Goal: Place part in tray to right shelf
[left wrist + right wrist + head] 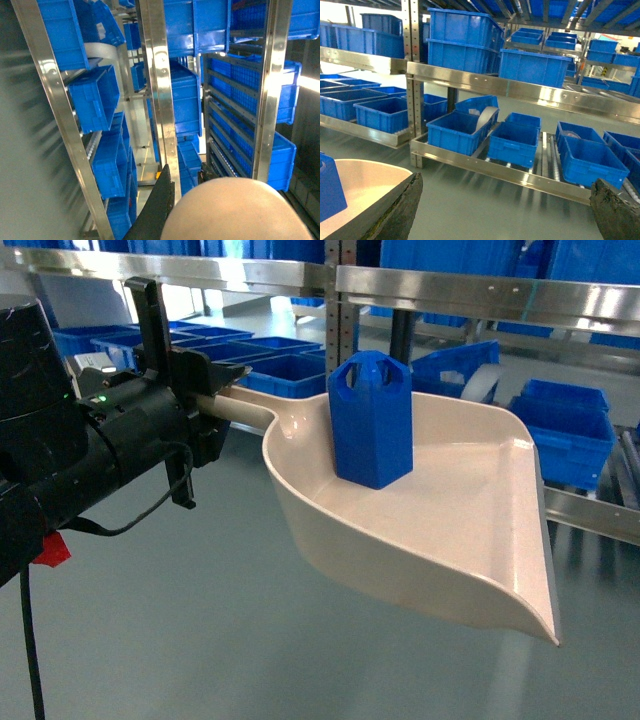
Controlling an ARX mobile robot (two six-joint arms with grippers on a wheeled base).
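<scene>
Here we carry the tray [440, 510] level by its handle, left fingers [205, 390] clenched on it, so the part [370, 420] stands upright inside (toward the rear wall). Our right fingers [395, 210] hang released facing the right shelf [520, 172].

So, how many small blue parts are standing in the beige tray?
1. The part stands upright near the back of the tray, toward the handle. None appears hidden.
</scene>
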